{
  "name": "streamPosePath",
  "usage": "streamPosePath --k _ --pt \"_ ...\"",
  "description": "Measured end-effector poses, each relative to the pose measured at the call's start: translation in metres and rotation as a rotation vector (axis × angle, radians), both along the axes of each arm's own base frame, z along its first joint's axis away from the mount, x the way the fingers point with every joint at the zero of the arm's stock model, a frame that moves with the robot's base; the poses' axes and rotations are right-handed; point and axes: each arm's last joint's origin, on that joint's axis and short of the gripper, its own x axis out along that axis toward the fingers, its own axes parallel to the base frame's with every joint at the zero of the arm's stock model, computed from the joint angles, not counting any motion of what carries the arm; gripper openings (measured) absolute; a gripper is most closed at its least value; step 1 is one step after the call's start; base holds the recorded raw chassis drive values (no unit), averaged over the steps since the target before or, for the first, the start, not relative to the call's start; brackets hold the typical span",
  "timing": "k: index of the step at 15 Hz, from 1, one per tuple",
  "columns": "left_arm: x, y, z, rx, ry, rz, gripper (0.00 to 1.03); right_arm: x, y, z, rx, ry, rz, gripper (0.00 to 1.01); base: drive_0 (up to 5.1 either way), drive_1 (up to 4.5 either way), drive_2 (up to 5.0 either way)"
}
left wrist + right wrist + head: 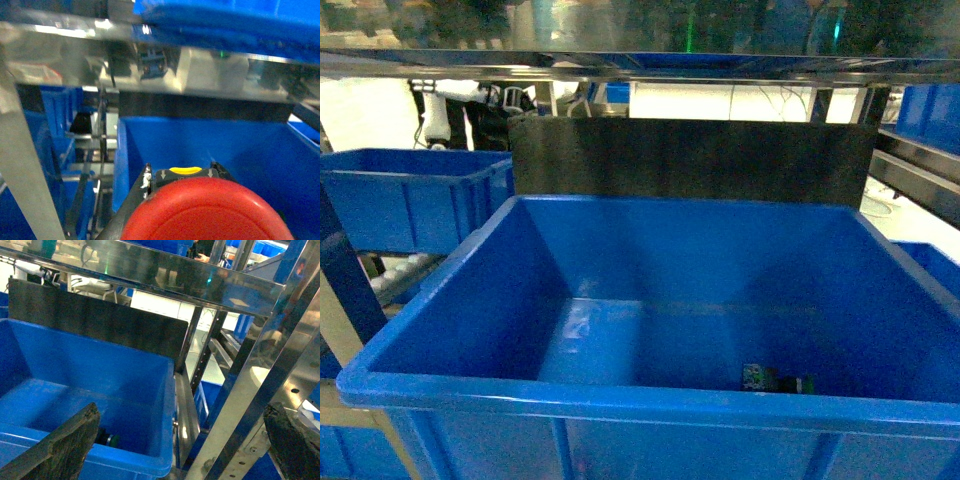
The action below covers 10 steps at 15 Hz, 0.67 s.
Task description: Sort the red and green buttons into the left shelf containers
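The red button (207, 210) fills the bottom of the left wrist view, its round red cap facing the camera. My left gripper (182, 172) is shut on it, black fingertips (146, 175) showing at both sides of its black body. Beyond it stands the blue container (200, 145). In the head view this big blue bin (620, 390) holds the green button (780, 382), lying on the floor near the front wall. My right gripper (182, 440) is open and empty, to the right of the bin's near corner (125, 460); the green button (107, 439) shows past its left finger. Neither gripper appears in the head view.
A steel shelf (640, 65) runs low above the bin, with a black panel (690, 160) behind it. Another blue bin (410, 190) stands at the left. Steel uprights (250, 405) rise just right of the bin, and a steel post (20, 165) stands at the left.
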Motion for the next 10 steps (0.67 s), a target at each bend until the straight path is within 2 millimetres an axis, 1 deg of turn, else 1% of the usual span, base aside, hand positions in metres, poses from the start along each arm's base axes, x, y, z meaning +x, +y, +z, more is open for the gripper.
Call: streamPosePath --k 4,5,7,10 --pt "-0.004 0.0 -0.022 -0.015 0.191 -0.064 0.26 0.0 0.0 0.0 -0.002 0.0 0.0 0.98 0.0 0.0 0.0" --pt "-0.002 -0.004 -0.029 -0.012 0.216 -0.084 0.26 0.0 0.0 0.0 -0.002 0.0 0.0 0.98 0.0 0.0 0.0" --pt "0.001 -0.022 -0.049 0.029 0.28 -0.166 0.26 0.0 0.0 0.0 -0.002 0.0 0.0 0.98 0.0 0.0 0.0" --pt "0.01 -0.052 -0.071 0.097 0.314 -0.244 0.26 0.0 0.0 0.0 -0.002 0.0 0.0 0.98 0.0 0.0 0.0"
